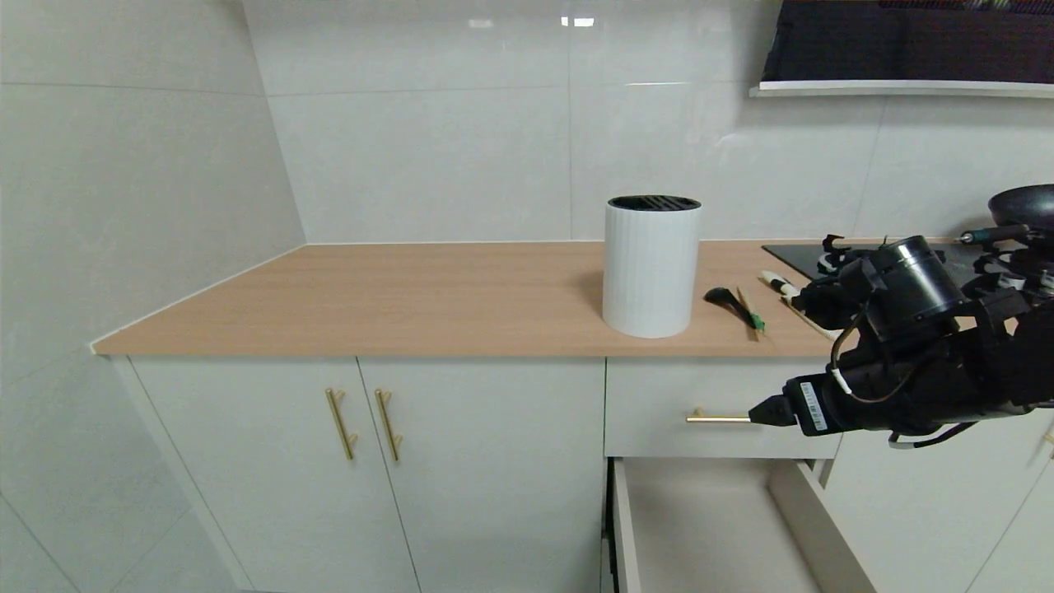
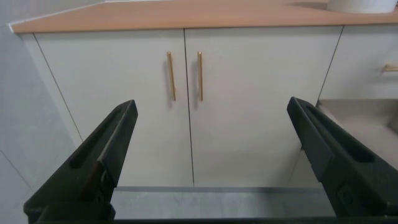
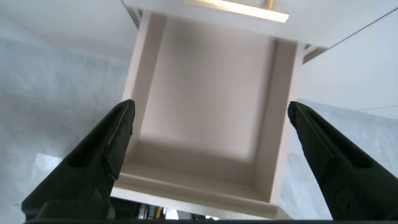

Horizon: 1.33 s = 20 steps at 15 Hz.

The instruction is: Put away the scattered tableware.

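Over the open drawer (image 1: 700, 527) | my right pincer (image 3: 210, 112) spread wide, empty; my left pincer (image 2: 211, 106) likewise, facing cabinet doors (image 2: 186, 93) | dark spoon (image 1: 721, 295) and other pieces on countertop (image 1: 412, 296) beside white holder (image 1: 650, 268) | step: nothing fetched yet | next: I'd raise the right arm and grasp the spoon handle.

No words or numbers can be read anywhere. A little white sticker (image 1: 811, 405) sits on the right arm (image 1: 906, 387). It has tiny black lines and marks on it, but they are too small to make out.
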{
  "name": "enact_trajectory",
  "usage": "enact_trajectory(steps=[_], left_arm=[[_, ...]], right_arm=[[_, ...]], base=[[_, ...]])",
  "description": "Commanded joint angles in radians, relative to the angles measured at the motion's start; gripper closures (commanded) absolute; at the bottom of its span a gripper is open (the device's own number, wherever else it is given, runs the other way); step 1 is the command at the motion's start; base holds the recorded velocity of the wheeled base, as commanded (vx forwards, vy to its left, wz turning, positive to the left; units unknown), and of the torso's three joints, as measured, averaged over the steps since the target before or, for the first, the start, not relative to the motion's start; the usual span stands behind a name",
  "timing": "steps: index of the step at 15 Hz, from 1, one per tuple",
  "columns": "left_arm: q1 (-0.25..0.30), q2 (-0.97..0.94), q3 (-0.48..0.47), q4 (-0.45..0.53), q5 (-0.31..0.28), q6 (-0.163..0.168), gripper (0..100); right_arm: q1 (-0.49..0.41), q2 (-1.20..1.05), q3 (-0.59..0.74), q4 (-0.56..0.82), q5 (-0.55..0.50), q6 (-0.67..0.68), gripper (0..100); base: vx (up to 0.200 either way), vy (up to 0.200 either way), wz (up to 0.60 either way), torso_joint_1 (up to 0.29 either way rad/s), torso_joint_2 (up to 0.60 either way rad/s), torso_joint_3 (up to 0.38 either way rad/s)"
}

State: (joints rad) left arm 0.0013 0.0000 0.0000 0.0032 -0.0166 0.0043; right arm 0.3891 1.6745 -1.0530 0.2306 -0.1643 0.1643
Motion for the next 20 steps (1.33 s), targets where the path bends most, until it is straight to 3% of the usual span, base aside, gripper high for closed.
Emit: enact_trajectory(steps=[1,6,9,12,20], left_arm=[[0.000,0.000,0.000,0.000,0.000,0.000,0],[0.000,0.000,0.000,0.000,0.000,0.000,0],[0.000,0.000,0.000,0.000,0.000,0.000,0],[0.000,0.000,0.000,0.000,0.000,0.000,0],[0.000,0.000,0.000,0.000,0.000,0.000,0]], right_arm=[[0.000,0.005,0.005,-0.036,0.000,0.001,0],[-0.047,0.065,-0.096,-0.166,-0.011,-0.002,0],[-0.081,0.246,-0.369,-0.027,-0.110,0.070,0],[-0.082,0.360,-0.541,0.081,-0.159,0.205,0],[-0.113,0.469,-0.596,0.078,-0.195,0.215,0]], base=[[0.000,0.000,0.00,0.119,-0.28,-0.173],[0.000,0.000,0.00,0.025,-0.06,-0.036],[0.000,0.000,0.00,0.000,0.00,0.000],[0.000,0.000,0.00,0.000,0.00,0.000],[0.000,0.000,0.00,0.000,0.00,0.000]])
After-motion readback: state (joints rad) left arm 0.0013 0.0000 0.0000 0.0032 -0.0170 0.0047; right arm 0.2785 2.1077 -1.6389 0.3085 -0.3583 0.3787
